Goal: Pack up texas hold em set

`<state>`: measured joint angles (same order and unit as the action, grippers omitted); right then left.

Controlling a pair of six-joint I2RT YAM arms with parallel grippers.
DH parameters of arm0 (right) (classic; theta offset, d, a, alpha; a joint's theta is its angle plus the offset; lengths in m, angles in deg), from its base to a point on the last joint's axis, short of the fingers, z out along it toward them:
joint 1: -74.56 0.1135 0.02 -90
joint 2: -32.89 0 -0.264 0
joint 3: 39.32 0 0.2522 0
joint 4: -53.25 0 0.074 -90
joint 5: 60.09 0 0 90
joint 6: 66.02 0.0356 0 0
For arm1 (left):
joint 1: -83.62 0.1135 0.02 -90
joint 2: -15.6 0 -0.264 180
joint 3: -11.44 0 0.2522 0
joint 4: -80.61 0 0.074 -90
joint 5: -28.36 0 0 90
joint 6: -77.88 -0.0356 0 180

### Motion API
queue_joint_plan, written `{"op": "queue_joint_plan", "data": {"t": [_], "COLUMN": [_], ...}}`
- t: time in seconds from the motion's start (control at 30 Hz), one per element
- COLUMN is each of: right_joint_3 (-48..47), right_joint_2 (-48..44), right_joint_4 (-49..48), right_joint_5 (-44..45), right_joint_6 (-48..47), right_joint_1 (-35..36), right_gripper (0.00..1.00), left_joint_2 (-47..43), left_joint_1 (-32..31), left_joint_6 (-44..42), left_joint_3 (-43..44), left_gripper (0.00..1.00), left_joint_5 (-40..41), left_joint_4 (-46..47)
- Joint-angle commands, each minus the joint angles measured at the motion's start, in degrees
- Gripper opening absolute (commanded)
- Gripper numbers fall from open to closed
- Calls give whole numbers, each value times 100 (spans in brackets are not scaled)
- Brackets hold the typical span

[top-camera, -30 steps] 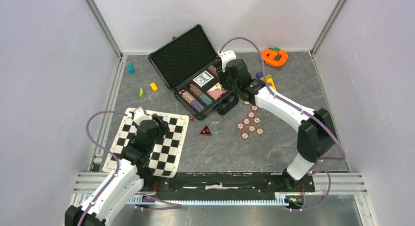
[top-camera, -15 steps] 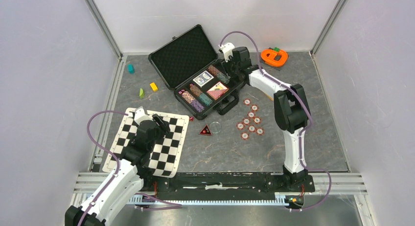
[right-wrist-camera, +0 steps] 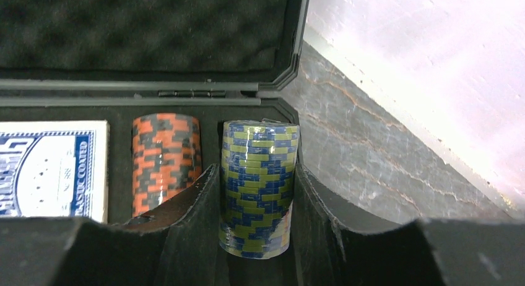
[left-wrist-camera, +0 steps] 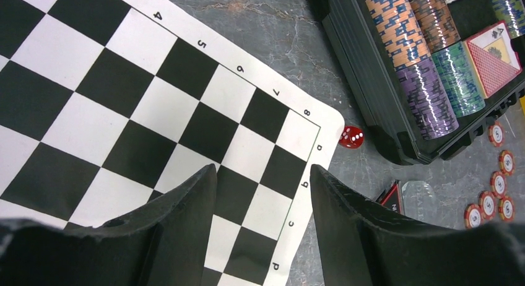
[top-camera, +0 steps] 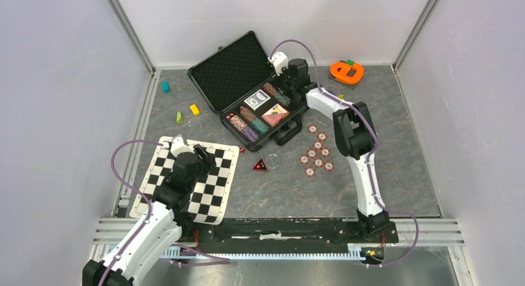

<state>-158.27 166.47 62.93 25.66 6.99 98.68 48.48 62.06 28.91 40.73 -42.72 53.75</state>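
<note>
Right fingers (right-wrist-camera: pixel 198 202) closed on the blue-yellow chip stack (right-wrist-camera: pixel 260 156) at the far right end of the open briefcase (top-camera: pixel 230 68). It sits just beside the orange chip stack (right-wrist-camera: pixel 164 153) (card deck (right-wrist-camera: pixel 52 168) further left). The stack's long axis runs along the fingers, parallel to the orange one, so it looks lined up for the end slot; can't tell if it's seated. Left fingers (left-wrist-camera: pixel 192 199) open, empty, above the checkered mat (left-wrist-camera: pixel 124 106). Red die (left-wrist-camera: pixel 351 137) lies ahead-right of them on the tabletop (left-wrist-camera: pixel 266 20), nearer this arm. Loose red-white chips (top-camera: pixel 316 153) lie nearer the right arm.
</note>
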Motion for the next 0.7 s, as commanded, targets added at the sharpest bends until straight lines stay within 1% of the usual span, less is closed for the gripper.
{"op": "queue_joint_plan", "data": {"t": [0.0, 0.1, 0.13, 0.17, 0.2, 0.23, 0.37, 0.43, 0.5, 0.57, 0.67], "right_joint_3": [-477, -479, -467, -439, -398, -346, 55, 148, 274, 464, 458], "right_joint_2": [145, 225, 230, 223, 199, 163, -188, -366, -554, -712, -657], "right_joint_4": [-982, -1054, -1060, -1057, -1068, -1077, -1270, -1262, -1270, -1396, -1613], "right_joint_5": [9, 140, 183, 244, 315, 337, 318, 326, 328, 352, 753], "right_joint_6": [-60, -102, -119, -120, -122, -124, 53, 198, 314, 363, 429], "right_joint_1": [23, 20, 22, 23, 23, 18, 20, 22, 20, 23, 22], "right_gripper": [6, 9, 16, 27, 44, 52, 63, 67, 69, 68, 66], "left_joint_2": [53, 48, 43, 34, 27, 22, -7, -54, -132, -205, -227], "left_joint_1": [22, 25, 22, 22, 21, 20, 24, 23, 26, 23, 21], "left_joint_6": [-206, -247, -262, -263, -270, -279, -303, -348, -368, -372, -395], "left_joint_3": [17, 10, 11, 12, 12, 3, 3, -6, -38, -80, -94], "left_gripper": [63, 62, 62, 62, 62, 61, 61, 61, 61, 61, 61], "left_joint_5": [-63, -79, -66, -57, -63, -65, -72, -112, -132, -157, -187], "left_joint_4": [239, 277, 278, 278, 273, 273, 273, 266, 264, 320, 335]}}
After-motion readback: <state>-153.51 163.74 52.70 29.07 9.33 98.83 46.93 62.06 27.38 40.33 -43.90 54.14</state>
